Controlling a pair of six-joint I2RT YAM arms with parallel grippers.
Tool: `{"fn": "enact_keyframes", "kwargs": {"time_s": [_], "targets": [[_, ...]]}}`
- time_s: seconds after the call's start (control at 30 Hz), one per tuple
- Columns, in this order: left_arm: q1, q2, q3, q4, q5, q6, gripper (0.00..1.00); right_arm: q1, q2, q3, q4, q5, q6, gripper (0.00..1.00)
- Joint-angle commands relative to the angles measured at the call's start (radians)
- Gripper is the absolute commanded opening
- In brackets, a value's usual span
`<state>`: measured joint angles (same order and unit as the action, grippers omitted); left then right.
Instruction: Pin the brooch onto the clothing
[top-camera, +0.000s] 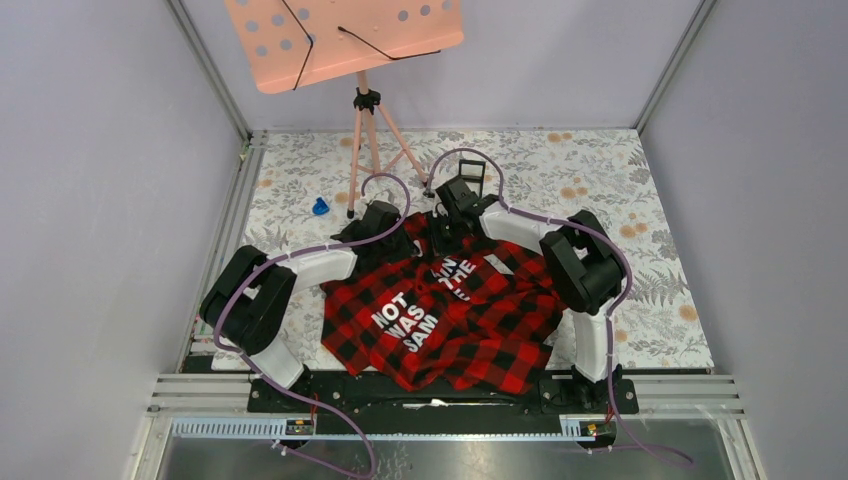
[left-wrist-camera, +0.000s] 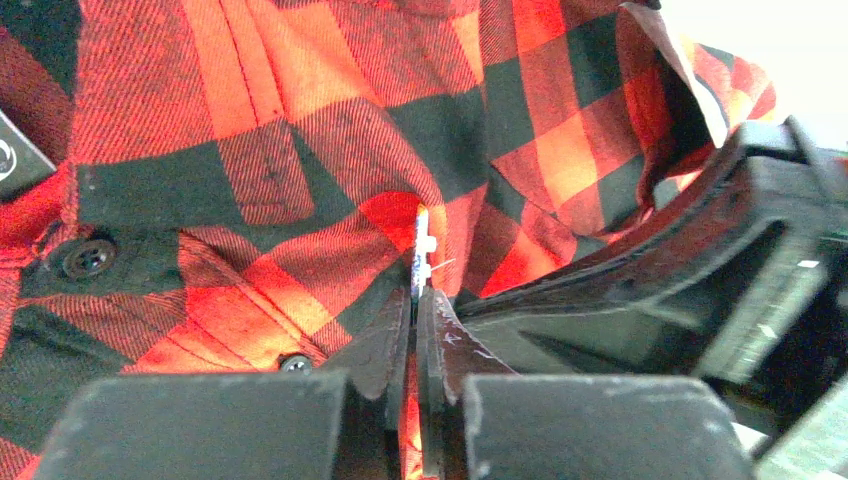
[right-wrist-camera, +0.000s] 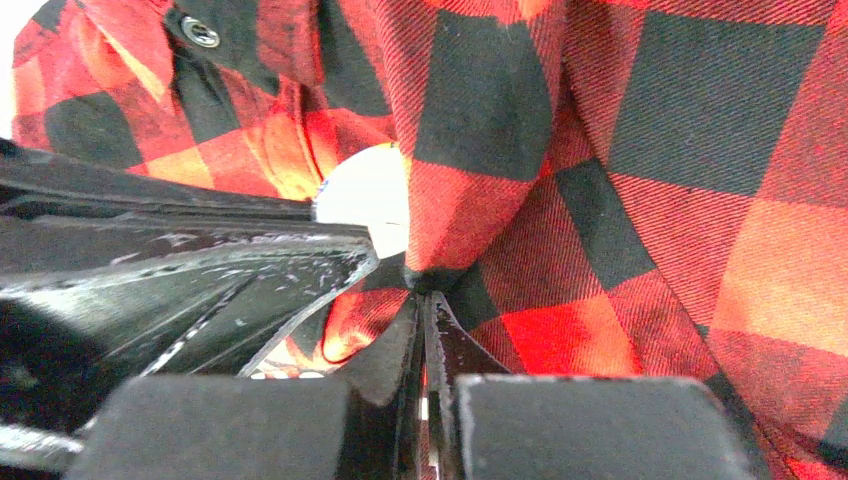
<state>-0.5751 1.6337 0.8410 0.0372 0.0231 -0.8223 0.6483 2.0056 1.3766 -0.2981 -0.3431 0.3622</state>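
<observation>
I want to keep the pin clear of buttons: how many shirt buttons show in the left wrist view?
2. One button sits near the view's left edge on the shirt's black strip; the other lies lower, beside the left gripper. Folds may hide more.

A floral desk (top-camera: 650, 200) carries the flannel shirt (top-camera: 470, 330); beyond the shirt's far-left corner stand a pink tripod (top-camera: 356, 165) and a blue object (top-camera: 320, 207).

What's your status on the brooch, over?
Left gripper shut on the brooch, edge-on by the flannel shirt. Right gripper shut on a fold of it. No obstruction seen.
</observation>
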Motion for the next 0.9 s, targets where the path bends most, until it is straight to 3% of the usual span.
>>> {"fn": "enact_keyframes", "kwargs": {"time_s": [0.0, 0.47, 0.87], "targets": [[-0.005, -0.039, -0.010, 0.108, 0.020, 0.009, 0.00, -0.004, 0.023, 0.029, -0.015, -0.026, -0.004, 0.00], [-0.007, 0.001, 0.000, 0.014, -0.015, 0.021, 0.00, -0.007, -0.108, -0.028, 0.046, 0.081, 0.042, 0.00], [-0.026, 0.026, 0.032, 0.032, 0.000, 0.058, 0.00, -0.007, -0.052, 0.023, 0.009, -0.041, 0.014, 0.00]]}}
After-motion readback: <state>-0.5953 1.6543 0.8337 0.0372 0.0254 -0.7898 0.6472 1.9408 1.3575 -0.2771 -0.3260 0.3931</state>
